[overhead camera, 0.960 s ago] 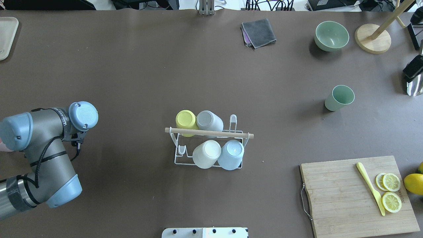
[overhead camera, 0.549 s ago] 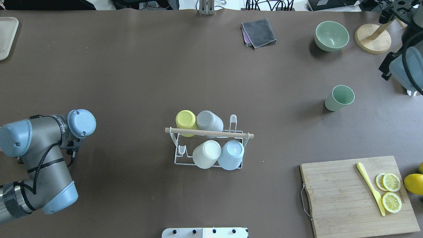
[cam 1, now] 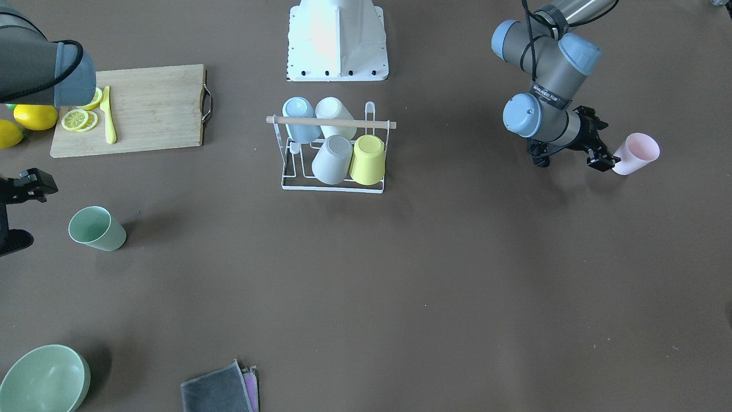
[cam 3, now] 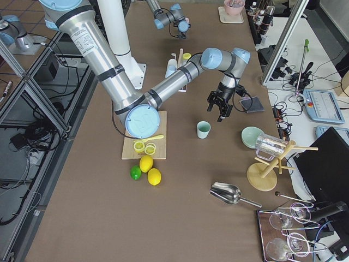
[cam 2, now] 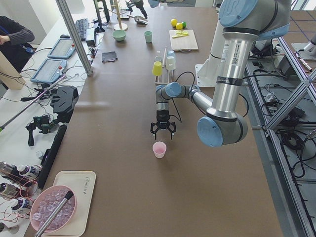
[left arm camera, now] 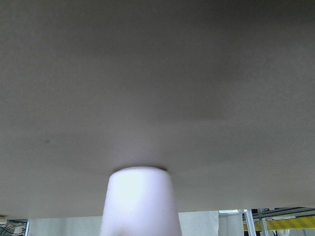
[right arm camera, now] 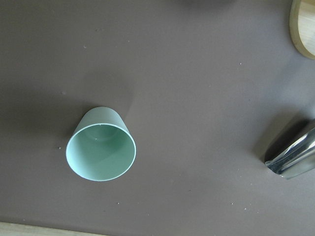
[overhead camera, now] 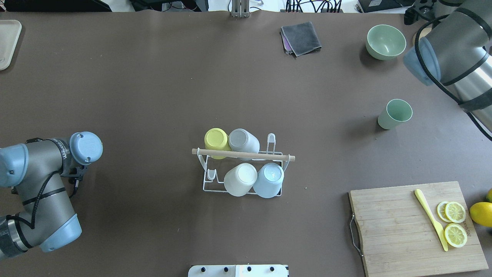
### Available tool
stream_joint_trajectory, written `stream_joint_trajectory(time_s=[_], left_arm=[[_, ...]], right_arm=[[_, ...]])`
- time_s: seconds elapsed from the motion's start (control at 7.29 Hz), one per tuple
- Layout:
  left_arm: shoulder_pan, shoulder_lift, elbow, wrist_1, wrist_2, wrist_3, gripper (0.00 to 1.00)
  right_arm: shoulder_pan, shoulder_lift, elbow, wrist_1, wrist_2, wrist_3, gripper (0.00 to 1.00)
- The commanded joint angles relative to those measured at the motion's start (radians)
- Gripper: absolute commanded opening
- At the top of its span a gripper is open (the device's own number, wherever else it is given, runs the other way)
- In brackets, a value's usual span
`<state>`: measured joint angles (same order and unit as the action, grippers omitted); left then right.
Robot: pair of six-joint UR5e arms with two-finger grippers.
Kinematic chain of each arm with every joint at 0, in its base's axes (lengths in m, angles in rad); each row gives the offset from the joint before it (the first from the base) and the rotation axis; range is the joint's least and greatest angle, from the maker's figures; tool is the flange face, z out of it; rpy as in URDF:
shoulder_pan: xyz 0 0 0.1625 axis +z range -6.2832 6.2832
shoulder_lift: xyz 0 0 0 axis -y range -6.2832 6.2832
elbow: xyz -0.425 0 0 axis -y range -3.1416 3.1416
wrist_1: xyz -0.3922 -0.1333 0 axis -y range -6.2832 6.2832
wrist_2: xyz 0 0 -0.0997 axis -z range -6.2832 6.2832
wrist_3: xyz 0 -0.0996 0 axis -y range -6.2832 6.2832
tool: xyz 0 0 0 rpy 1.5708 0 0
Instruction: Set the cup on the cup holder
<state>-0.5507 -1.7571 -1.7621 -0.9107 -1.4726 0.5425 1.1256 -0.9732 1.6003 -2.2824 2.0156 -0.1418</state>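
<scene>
The white wire cup holder (overhead camera: 243,154) with its wooden dowel stands mid-table, also in the front view (cam 1: 331,187). Several cups hang upside down on it. A pink cup (cam 1: 636,152) stands upright by my left gripper (cam 1: 601,150), which is open and level with the cup's side, its fingertips just at it. The left wrist view shows the cup (left arm camera: 140,201) close ahead. A green cup (overhead camera: 395,114) stands upright at the right. My right gripper (cam 1: 17,213) is open and hovers near it. The right wrist view looks down into the green cup (right arm camera: 101,150).
A chopping board (overhead camera: 415,227) with lemon slices and a yellow knife (overhead camera: 430,219) lies front right, with lemons (overhead camera: 481,213) beside it. A green bowl (overhead camera: 385,41) and a grey cloth (overhead camera: 301,37) lie at the far side. A metal scoop (right arm camera: 293,155) lies near the green cup.
My left arm has drawn back toward the table's left edge. My right arm has swung in over the far right of the table, near the green cup.
</scene>
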Motion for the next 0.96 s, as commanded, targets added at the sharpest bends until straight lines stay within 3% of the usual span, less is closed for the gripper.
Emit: stream_joint_trajectory(time_s=[0.0, 0.14, 0.41, 0.69, 0.82], left_arm=[[-0.006, 0.021, 0.004, -0.031, 0.002, 0.001, 0.97], [-0.014, 0.033, 0.004, -0.04, 0.02, 0.001, 0.97], [-0.014, 0.047, 0.028, -0.094, 0.071, 0.004, 0.97], [-0.014, 0.053, 0.068, -0.141, 0.072, 0.005, 0.97], [-0.014, 0.053, 0.082, -0.157, 0.072, 0.004, 0.97]], right_arm=[[0.0, 0.088, -0.151, -0.012, 0.003, -0.05, 1.0], [-0.009, 0.109, -0.201, -0.012, 0.005, -0.068, 1.0], [-0.045, 0.273, -0.49, -0.014, -0.003, -0.068, 1.0], [-0.102, 0.295, -0.514, -0.044, -0.012, -0.074, 1.0], [-0.105, 0.298, -0.516, -0.076, -0.012, -0.163, 1.0]])
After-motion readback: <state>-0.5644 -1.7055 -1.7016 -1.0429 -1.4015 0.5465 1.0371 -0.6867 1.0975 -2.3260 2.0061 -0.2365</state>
